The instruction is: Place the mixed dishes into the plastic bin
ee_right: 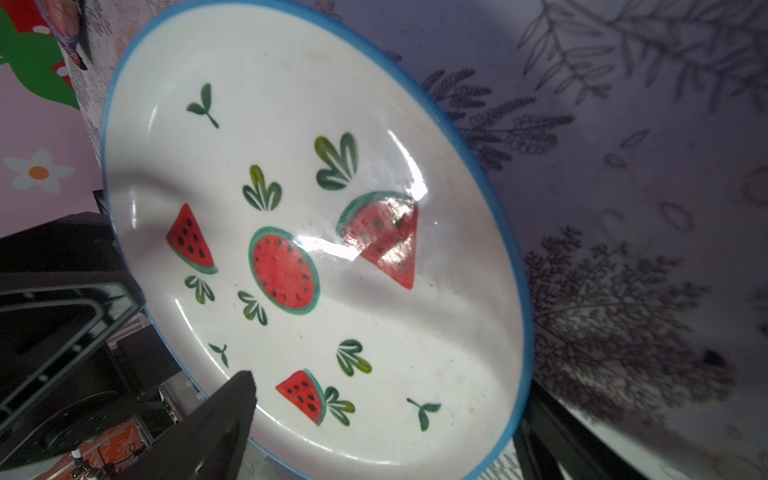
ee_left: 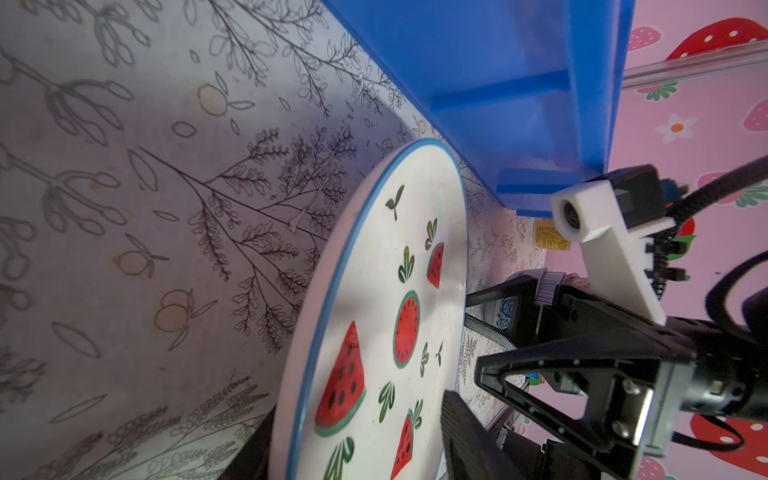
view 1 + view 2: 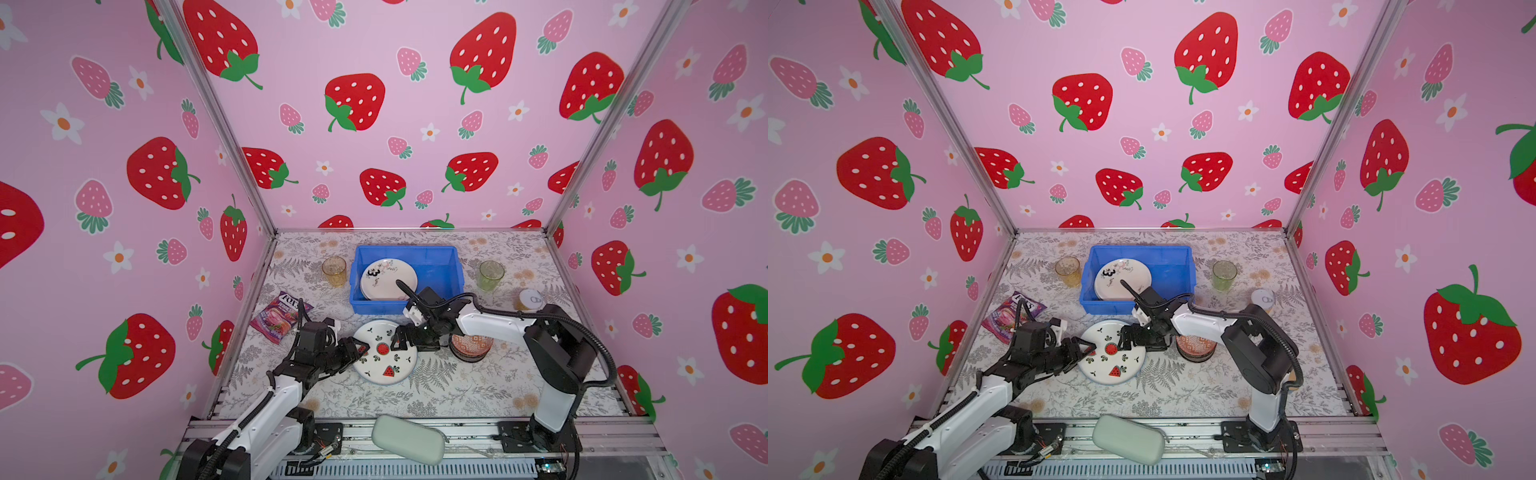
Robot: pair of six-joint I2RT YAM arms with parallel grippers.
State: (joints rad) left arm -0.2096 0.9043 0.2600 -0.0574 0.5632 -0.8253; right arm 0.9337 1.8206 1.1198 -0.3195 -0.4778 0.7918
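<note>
The bin [image 3: 405,249] held one pale plate [image 3: 388,279]. The watermelon plate [image 3: 384,360] lay on the counter [image 3: 465,395], left pincer [image 3: 360,348] straddling its rim, grip unclear; right pincer [image 3: 400,338] gaped open.

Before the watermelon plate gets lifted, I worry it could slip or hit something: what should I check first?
1. Left gripper on the watermelon plate: fingers straddle its rim, clamp unclear: cannot tell.
2. Right gripper at the opposite rim, open and ready: ok.
3. Room in the blue bin: other plate fills the left part, the rest is free: ok.
4. Way to the bin: right arm's wrist hangs over its near wall: not ok.
5. Orange bowl apart from the plate: ok.
</note>
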